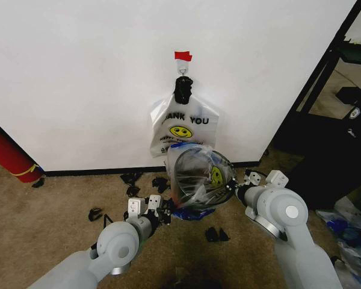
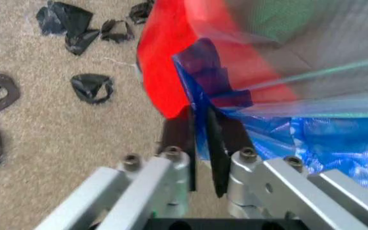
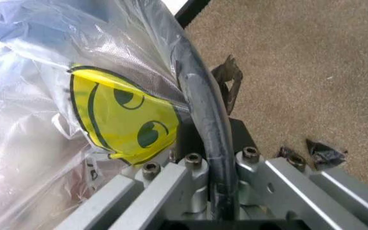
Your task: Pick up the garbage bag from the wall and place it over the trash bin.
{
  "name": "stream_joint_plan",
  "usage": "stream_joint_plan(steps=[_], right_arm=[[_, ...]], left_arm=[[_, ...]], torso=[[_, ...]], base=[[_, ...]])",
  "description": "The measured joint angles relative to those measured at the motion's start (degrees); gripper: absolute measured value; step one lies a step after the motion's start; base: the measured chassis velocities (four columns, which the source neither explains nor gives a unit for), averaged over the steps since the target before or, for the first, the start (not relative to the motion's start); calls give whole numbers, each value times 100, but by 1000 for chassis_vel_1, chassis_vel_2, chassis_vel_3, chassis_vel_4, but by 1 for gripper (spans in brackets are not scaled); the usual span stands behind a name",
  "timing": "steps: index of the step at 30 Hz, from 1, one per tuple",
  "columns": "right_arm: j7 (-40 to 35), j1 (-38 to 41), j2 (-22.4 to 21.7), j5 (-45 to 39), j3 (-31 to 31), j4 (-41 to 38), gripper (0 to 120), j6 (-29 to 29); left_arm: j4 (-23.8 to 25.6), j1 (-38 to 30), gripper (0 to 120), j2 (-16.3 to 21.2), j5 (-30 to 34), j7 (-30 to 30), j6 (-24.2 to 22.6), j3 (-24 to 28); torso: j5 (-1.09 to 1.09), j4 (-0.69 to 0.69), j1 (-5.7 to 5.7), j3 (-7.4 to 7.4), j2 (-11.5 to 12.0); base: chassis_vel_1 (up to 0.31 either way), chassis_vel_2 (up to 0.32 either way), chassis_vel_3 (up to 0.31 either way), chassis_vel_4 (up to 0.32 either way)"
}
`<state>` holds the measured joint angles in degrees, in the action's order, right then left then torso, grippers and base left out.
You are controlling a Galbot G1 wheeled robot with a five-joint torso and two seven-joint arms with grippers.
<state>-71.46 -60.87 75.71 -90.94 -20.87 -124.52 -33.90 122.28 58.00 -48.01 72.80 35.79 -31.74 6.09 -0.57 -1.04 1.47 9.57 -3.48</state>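
The garbage bag point(image 1: 212, 173), see-through with blue panels and a yellow smiley point(image 3: 123, 120), is draped over the small black trash bin point(image 1: 175, 180), which stands on the carpet below the wall point(image 1: 78, 72) with its mouth turned toward me. My left gripper point(image 1: 164, 212) is at the bin's lower left. In the left wrist view it point(image 2: 200, 139) is slightly open around a blue fold of the bag point(image 2: 325, 139) beside the bin's red base point(image 2: 165, 62). My right gripper point(image 1: 239, 185) is at the bin's right. It point(image 3: 212, 139) is shut on the bag film point(image 3: 43, 72) and the black rim point(image 3: 200, 96).
A whiter "THANK YOU" bag point(image 1: 183, 129) hangs from the hook point(image 1: 183, 71) under the red tape point(image 1: 182, 56). Black plastic scraps point(image 1: 132, 180) litter the carpet. A red cylinder point(image 1: 9, 156) leans at the left, and a black shelf frame point(image 1: 325, 102) stands at the right.
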Motion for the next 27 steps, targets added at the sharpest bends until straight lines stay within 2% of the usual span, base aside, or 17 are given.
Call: stream_joint_plan(steps=[1, 7, 8, 12, 16, 18, 21, 22, 27], right_arm=[[0, 0, 0, 0, 0, 0, 0, 0], [85, 9, -85, 99, -39, 139, 0, -22], [85, 9, -85, 99, -39, 139, 0, -22], [188, -2, -101, 210, -30, 189, 0, -56], [252, -18, -60, 315, 8, 193, 0, -63], [296, -50, -12, 425, 58, 183, 0, -67], [323, -103, 40, 510, 80, 101, 0, -68], [323, -103, 40, 510, 80, 101, 0, -68], [405, -159, 59, 691, 107, 80, 0, -67]], left_arm=[[0, 0, 13, 0, 0, 0, 0, 0], [441, 612, 36, 335, -55, 147, -280, -481], [441, 612, 36, 335, -55, 147, -280, -481], [842, 1000, 54, 597, -152, 421, -273, -868], [1083, 1038, 66, 743, -132, 573, -189, -1028], [1275, 803, 64, 909, -36, 619, -143, -1066], [1442, 315, 52, 1048, 107, 440, -134, -975], [1442, 315, 52, 1048, 107, 440, -134, -975], [1464, -614, 32, 1041, 590, 472, -275, -492]], torso=[[0, 0, 0, 0, 0], [-1, 1, 0, 0, 0], [-1, 1, 0, 0, 0], [-1, 2, 0, 0, 0], [-1, 2, 0, 0, 0], [-1, 2, 0, 0, 0], [-1, 0, 0, 0, 0], [-1, 0, 0, 0, 0], [-1, 0, 0, 0, 0]], base=[[0, 0, 0, 0], [0, 0, 0, 0], [0, 0, 0, 0], [0, 0, 0, 0], [0, 0, 0, 0], [0, 0, 0, 0], [0, 0, 0, 0], [0, 0, 0, 0], [0, 0, 0, 0]])
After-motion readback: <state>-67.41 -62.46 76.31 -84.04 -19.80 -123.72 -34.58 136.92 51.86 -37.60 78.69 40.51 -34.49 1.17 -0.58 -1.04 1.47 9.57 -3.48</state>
